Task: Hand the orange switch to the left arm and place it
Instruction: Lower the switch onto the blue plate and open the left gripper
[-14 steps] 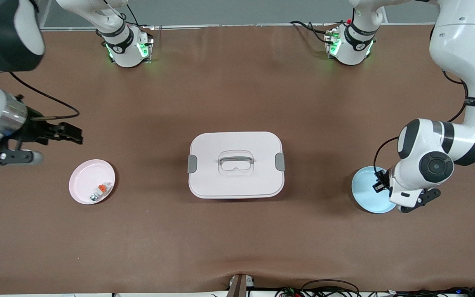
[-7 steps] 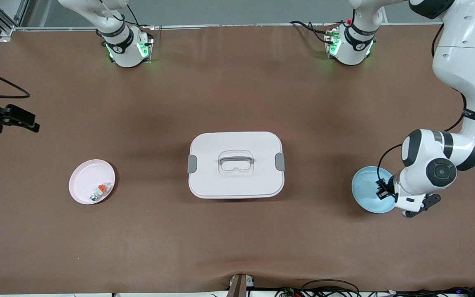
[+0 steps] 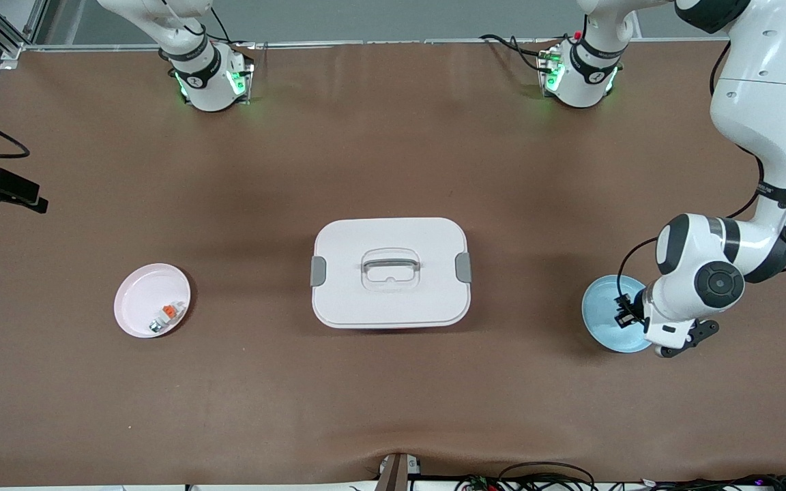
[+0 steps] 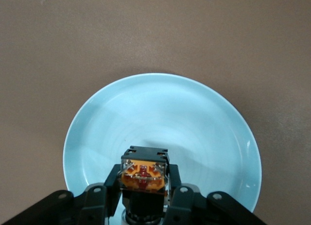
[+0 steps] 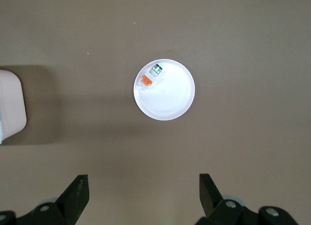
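The orange switch, black with an orange face, sits between the fingers of my left gripper, which is shut on it. Both are low over the light blue plate at the left arm's end of the table; whether the switch touches the plate I cannot tell. From the front, the left gripper shows at that plate's edge, under the white wrist. The white box stands shut in the table's middle. My right gripper hangs open and empty, high over the right arm's end.
A pink plate lies toward the right arm's end, nearer the front camera than the right gripper. It holds a small white-grey piece with an orange tab. The right wrist view shows this plate and a corner of the box.
The right arm has pulled away from over the pink plate toward its table end and risen. The left gripper has shifted slightly over the blue plate, still holding the switch.
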Motion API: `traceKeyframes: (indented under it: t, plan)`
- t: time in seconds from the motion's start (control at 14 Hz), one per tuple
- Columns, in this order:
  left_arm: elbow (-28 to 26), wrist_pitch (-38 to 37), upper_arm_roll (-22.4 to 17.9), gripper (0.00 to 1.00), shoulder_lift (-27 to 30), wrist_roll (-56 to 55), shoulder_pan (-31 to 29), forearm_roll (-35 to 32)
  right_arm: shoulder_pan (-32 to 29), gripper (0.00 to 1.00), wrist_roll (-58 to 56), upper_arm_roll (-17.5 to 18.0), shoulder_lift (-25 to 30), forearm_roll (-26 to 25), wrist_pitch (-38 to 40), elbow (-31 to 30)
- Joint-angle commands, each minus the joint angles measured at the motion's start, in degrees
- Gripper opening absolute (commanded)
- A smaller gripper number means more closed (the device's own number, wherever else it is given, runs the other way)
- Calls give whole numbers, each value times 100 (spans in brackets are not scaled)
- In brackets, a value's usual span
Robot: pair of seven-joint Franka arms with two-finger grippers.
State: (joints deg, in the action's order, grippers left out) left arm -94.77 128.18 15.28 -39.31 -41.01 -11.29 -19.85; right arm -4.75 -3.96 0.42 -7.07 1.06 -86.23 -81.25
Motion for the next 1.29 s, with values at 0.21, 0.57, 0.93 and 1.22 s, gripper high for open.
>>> traceKeyframes:
  t: [0.21,0.57,0.93,1.22]
  plan:
    - [-16,-572,203,100,467,-21,-14,-71,0,100,394,116,540,-88,-429,-646]
    - [115,-1496,450,100,1504,40,-75,217,132,100,537,98,522,-335,-412,-637]
    - [678,-2612,450,100,2172,1033,-67,675,106,100,484,63,514,-317,-412,-611]
    - [696,-3078,547,100,2682,1068,-67,1052,-70,100,466,72,522,-264,-403,-515]
